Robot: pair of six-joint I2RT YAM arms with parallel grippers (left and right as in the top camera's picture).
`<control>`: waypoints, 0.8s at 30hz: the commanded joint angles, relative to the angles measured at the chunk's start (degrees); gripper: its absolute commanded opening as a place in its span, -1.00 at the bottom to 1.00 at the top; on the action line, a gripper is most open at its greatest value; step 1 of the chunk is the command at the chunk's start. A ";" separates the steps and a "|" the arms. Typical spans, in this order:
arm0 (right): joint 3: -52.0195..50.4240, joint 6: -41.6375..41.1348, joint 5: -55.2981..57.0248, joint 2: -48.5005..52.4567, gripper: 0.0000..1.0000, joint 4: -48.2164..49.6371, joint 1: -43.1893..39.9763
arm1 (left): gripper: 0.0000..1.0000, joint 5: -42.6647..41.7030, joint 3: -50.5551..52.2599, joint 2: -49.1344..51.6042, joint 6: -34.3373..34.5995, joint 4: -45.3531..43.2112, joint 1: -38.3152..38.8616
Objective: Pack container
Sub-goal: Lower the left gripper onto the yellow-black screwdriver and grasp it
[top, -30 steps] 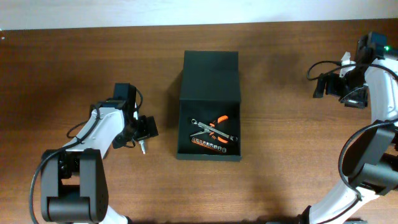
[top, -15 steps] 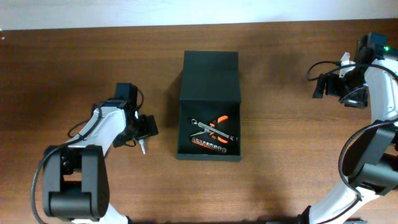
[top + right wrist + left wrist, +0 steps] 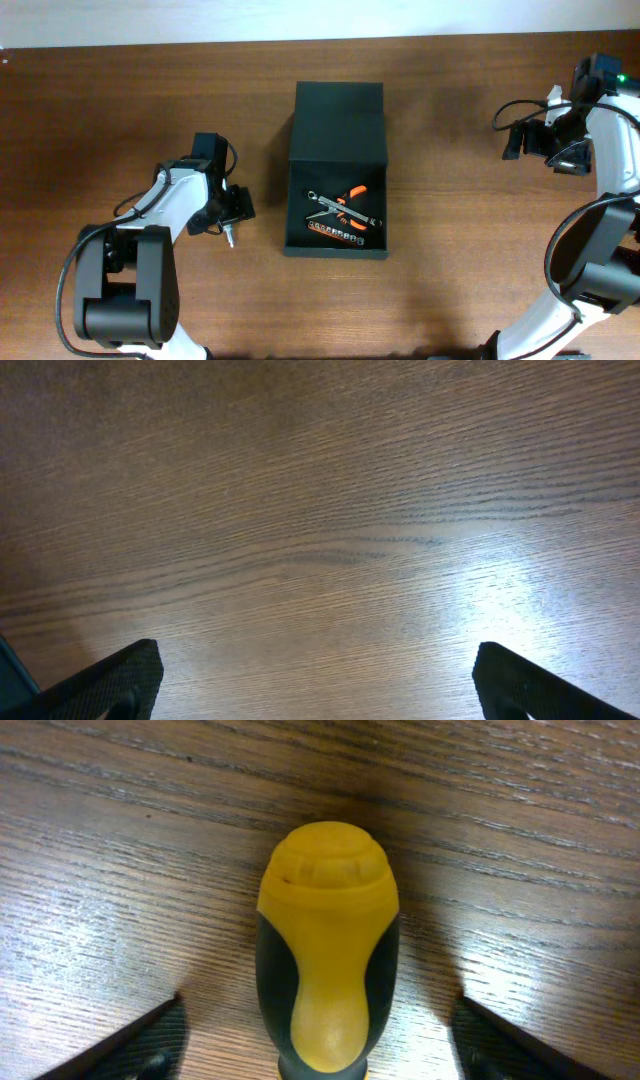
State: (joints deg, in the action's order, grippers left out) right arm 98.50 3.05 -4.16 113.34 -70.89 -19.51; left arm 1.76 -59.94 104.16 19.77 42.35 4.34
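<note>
The container (image 3: 298, 203) is a dark box at the table's middle, its flap lid (image 3: 338, 118) lying open behind it. Inside lie a silver wrench (image 3: 325, 203), orange-handled pliers (image 3: 352, 193) and a socket rail (image 3: 338, 230). My left gripper (image 3: 236, 206) is open to the left of the box. A screwdriver with a yellow and black handle (image 3: 328, 960) stands between its fingers (image 3: 150, 1038), with a gap on each side. The screwdriver's metal tip (image 3: 229, 238) shows below the gripper. My right gripper (image 3: 514, 140) is open and empty over bare wood at the far right (image 3: 315, 680).
The table is brown wood, with its far edge (image 3: 320, 40) against a pale wall. Each arm's base and cables sit near the front corners, the left one (image 3: 115, 300) and the right one (image 3: 590, 270).
The left arm has shifted slightly to the right, with its gripper staying over the screwdriver. The right arm and the box have not moved.
</note>
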 commanded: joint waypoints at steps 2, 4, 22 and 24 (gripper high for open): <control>-0.26 0.15 -0.50 0.35 0.98 -0.24 0.15 | 0.50 -0.44 -0.11 2.01 0.35 -0.20 0.07; -0.26 0.17 -0.50 0.35 0.98 -0.26 0.15 | 0.31 -0.46 -0.11 2.01 0.35 -0.15 0.07; -0.26 0.15 -0.50 0.35 0.98 -0.66 0.15 | -0.96 -0.44 -3.02 1.79 -0.50 0.76 0.09; -0.26 0.15 -0.50 0.35 0.98 -0.70 0.15 | -0.96 -0.46 -6.27 1.22 -2.75 2.82 0.37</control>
State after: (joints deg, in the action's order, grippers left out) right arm 98.45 3.25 -4.16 113.34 -71.42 -19.51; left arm 1.76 -61.17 104.53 20.12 43.72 4.34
